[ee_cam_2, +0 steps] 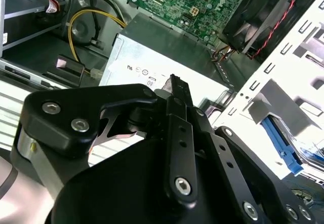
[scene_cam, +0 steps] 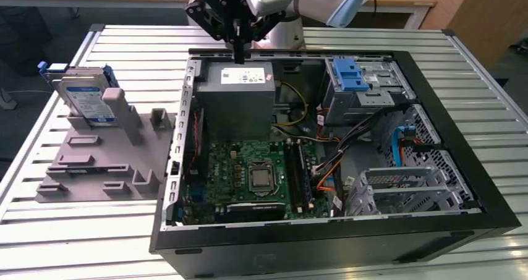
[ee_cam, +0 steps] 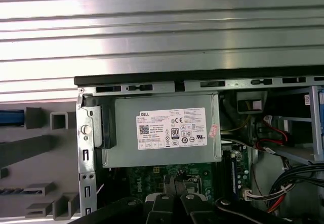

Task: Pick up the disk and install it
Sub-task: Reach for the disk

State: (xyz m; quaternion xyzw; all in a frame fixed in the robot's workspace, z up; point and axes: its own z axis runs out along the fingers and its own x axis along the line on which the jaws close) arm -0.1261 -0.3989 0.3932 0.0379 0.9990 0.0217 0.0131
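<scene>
Above the grey metal power-supply box (scene_cam: 237, 85), we find the black gripper (scene_cam: 239, 59) clenched, empty. Silver, blue-framed rectangular disk (scene_cam: 86, 101) stands in the grey plastic rack (scene_cam: 99, 162), well apart. Pickup unstarted; we judge grasping demands opened jaws.

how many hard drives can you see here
1. The disk stands upright in the grey holder, at the exterior view's left of the open computer case. Others may be hidden inside its metal cages.
</scene>
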